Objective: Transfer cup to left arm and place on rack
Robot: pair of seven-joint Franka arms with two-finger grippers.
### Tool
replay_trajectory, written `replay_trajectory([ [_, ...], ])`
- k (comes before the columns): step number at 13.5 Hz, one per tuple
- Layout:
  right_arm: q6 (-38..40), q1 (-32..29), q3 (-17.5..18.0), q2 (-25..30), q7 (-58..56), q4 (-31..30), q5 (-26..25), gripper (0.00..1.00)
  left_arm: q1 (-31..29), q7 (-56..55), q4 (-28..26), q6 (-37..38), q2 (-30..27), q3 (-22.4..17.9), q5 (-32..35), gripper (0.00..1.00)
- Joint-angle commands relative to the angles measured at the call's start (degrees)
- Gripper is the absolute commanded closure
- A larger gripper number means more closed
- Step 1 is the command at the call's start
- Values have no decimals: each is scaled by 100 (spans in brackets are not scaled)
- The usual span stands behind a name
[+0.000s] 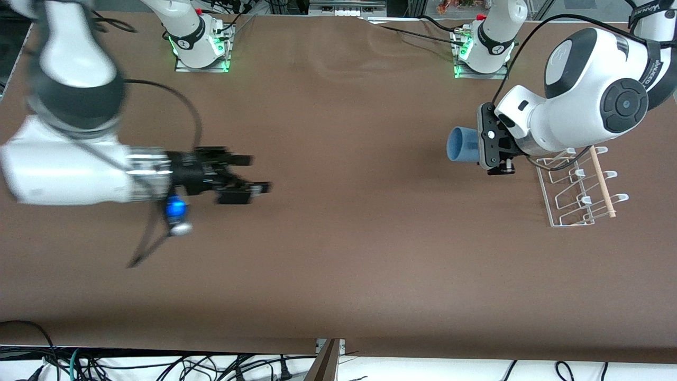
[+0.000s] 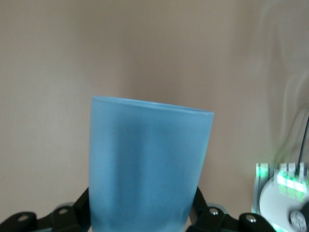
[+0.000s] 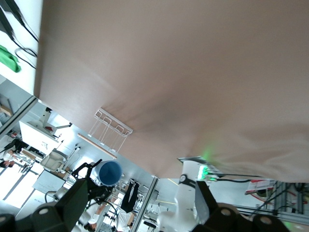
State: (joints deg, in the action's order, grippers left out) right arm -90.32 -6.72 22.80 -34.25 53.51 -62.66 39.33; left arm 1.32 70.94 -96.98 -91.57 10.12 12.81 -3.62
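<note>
Two arms show in the front view: the left gripper pinches the cup sideways in the air, just beside the rack, while the right gripper draws away empty, fingers spread, over bare table. Left wrist view: fingers press the cup's sides. Right wrist view: spread fingers frame the distant cup and rack. Handover looks done; racking remains.

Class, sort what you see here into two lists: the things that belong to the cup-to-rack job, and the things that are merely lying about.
Belongs to the job:
- cup, held sideways by the left gripper above the table, beside the rack
- rack, toward the left arm's end of the table
- right gripper, open and holding nothing, over the right arm's end

Just lying about:
- cables along the table's near edge
</note>
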Motion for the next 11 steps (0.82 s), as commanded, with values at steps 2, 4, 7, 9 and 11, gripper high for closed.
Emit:
replay_trajectory([
  [2, 908, -1127, 32, 172, -1095, -71, -407, 1, 88, -151, 197, 823, -1, 90, 1727, 100],
  [4, 1051, -1331, 49, 251, -1325, -71, -1012, 1, 185, -177, 171, 1464, 165, 99, 2704, 100],
  [7, 1068, -1051, 111, 664, -1326, -80, -2776, 1, 316, -719, 92, 2212, 455, 99, 4118, 100],
  [9, 1166, -1033, 111, 787, -1326, -88, -3098, 1, 370, -1404, -5, 2669, 762, 117, 5007, 100],
  [11, 1148, -1024, 111, 893, -1343, -88, -3317, 1, 361, -2002, -101, 2724, 1035, 108, 5545, 100],
])
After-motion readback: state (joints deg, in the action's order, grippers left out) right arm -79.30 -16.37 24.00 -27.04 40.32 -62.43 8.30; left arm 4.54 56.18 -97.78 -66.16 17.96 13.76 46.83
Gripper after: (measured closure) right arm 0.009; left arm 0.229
